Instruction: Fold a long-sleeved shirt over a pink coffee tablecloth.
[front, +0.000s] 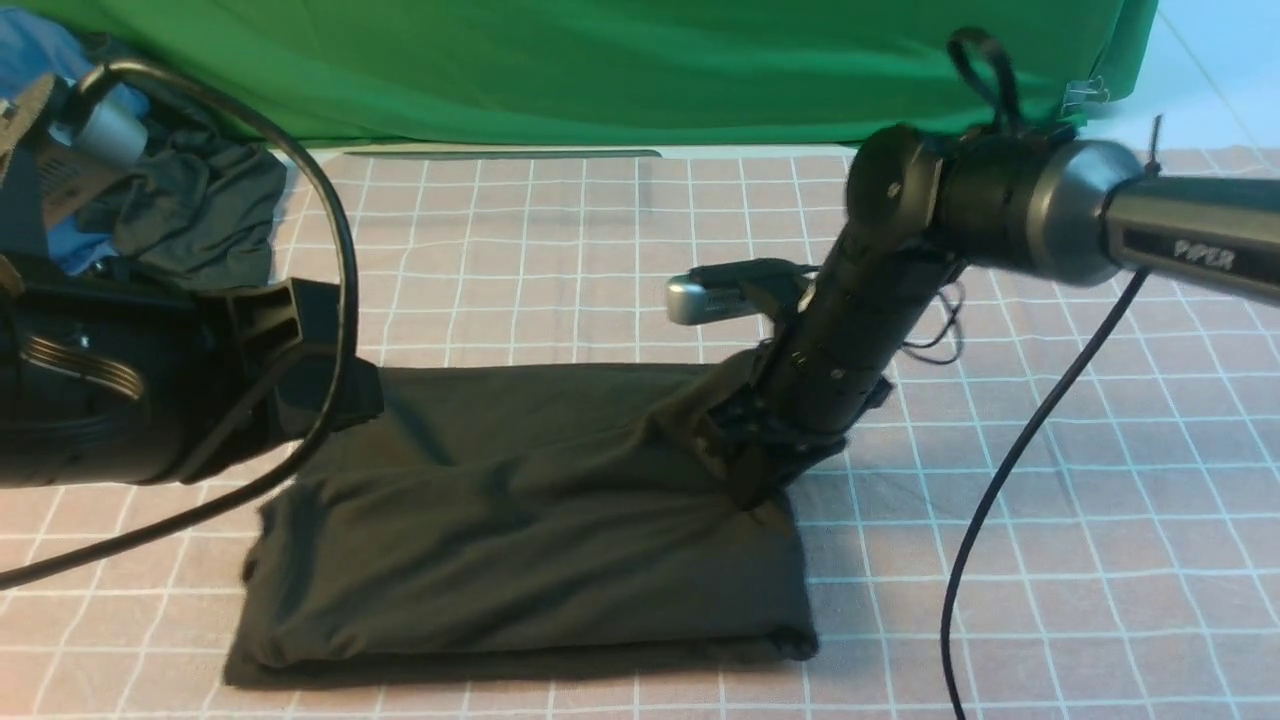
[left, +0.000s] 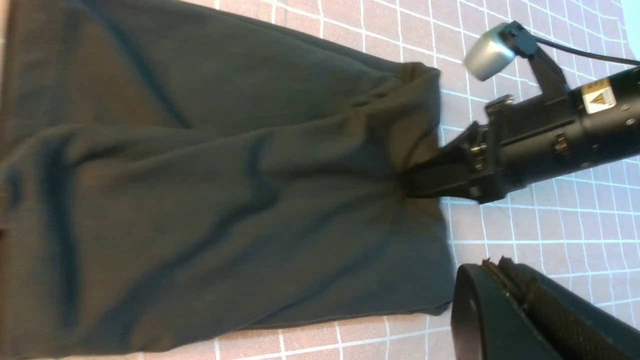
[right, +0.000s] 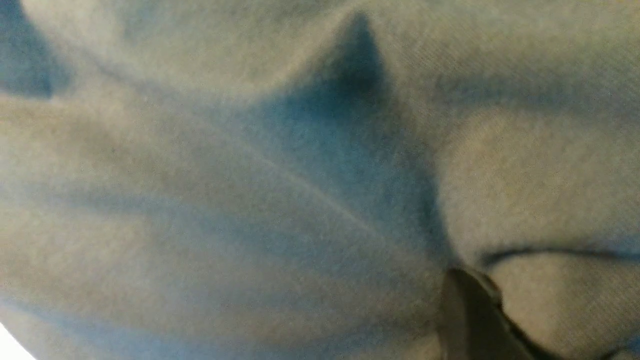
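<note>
The long-sleeved shirt lies folded into a thick dark rectangle on the pink coffee tablecloth, near the middle of the table and toward the front edge. Its surface shows soft creases, and no print is visible on the side facing up. At its right edge the fabric is drawn into a bunch, with wrinkles fanning out from one spot.

That spot is where the right gripper meets the shirt. Its jaws are pinched together on the cloth at the right edge, and the left wrist view shows the same pinch from the side, the fabric gathered into the tips. The right wrist view is filled with blurred grey cloth (too close to read much), with one dark fingertip pressed into it.

The left gripper hangs above the tablecloth just off the shirt's corner; only part of it shows, and its two fingers sit tight against each other with nothing between them. In the front view the left arm fills the left side, over the shirt's left edge.

Beyond the tablecloth hangs a green backdrop. At the far left corner sits a heap of dark and blue clothing.
</note>
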